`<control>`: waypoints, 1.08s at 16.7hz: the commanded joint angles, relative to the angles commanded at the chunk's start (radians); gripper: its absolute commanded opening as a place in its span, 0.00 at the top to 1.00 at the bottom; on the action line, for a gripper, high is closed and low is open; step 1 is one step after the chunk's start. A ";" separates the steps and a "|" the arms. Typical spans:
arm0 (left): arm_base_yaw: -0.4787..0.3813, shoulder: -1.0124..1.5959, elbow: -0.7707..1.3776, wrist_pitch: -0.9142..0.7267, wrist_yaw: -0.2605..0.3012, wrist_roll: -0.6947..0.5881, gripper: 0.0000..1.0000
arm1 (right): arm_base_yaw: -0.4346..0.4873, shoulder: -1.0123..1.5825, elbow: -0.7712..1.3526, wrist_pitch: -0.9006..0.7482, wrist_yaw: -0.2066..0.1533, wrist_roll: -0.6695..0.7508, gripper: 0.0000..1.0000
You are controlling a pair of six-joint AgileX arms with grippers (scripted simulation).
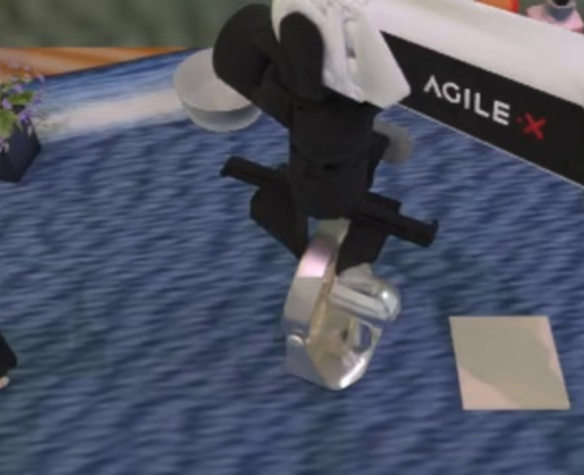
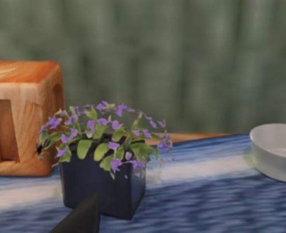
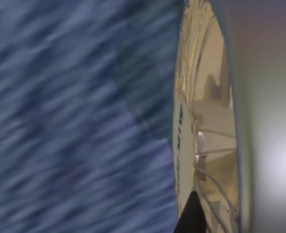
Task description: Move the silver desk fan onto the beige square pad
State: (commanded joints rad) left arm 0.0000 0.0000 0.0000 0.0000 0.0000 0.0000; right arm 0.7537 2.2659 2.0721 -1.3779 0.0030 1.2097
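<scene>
Right arm: reaches in from the top view's upper right, wrist pointing down.
Right tool (image 1: 328, 259): fingers closed on the silver desk fan (image 1: 334, 322).
Left arm: parked at the left edge.

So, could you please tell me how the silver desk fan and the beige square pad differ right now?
The silver desk fan is held up and shiny; the beige square pad lies flat and matte. The right gripper is at the fan's ring, while the pad sits bare and untouched, to the fan's right. Only the pad rests on the blue table.
</scene>
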 joint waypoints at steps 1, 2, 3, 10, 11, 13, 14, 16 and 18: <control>0.000 0.000 0.000 0.000 0.000 0.000 0.00 | -0.003 -0.004 -0.001 0.000 0.000 0.001 1.00; 0.000 0.000 0.000 0.000 0.000 0.000 0.00 | -0.002 -0.003 0.002 -0.003 0.000 0.001 1.00; 0.000 0.000 0.000 0.000 0.000 0.000 0.00 | -0.001 0.001 0.016 -0.017 0.000 0.001 1.00; 0.000 0.000 0.000 0.000 0.000 0.000 0.00 | 0.005 0.042 0.267 -0.220 0.000 0.001 1.00; 0.000 0.000 0.000 0.000 0.000 0.000 0.00 | 0.006 0.044 0.280 -0.232 0.001 0.000 1.00; 0.000 0.000 0.000 0.000 0.000 0.000 0.00 | 0.006 0.045 0.283 -0.235 0.001 0.000 1.00; 0.000 0.000 0.000 0.000 0.000 0.000 0.00 | 0.006 0.045 0.283 -0.235 0.001 0.000 1.00; 0.000 0.000 0.000 0.000 0.000 0.000 0.00 | 0.000 0.040 0.281 -0.232 0.000 0.001 1.00; 0.000 0.000 0.000 0.000 0.000 0.000 0.00 | -0.003 0.031 0.263 -0.239 -0.007 -0.029 1.00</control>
State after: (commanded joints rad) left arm 0.0000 0.0000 0.0000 0.0000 0.0000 0.0000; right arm 0.7505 2.2970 2.3355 -1.6171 -0.0044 1.1810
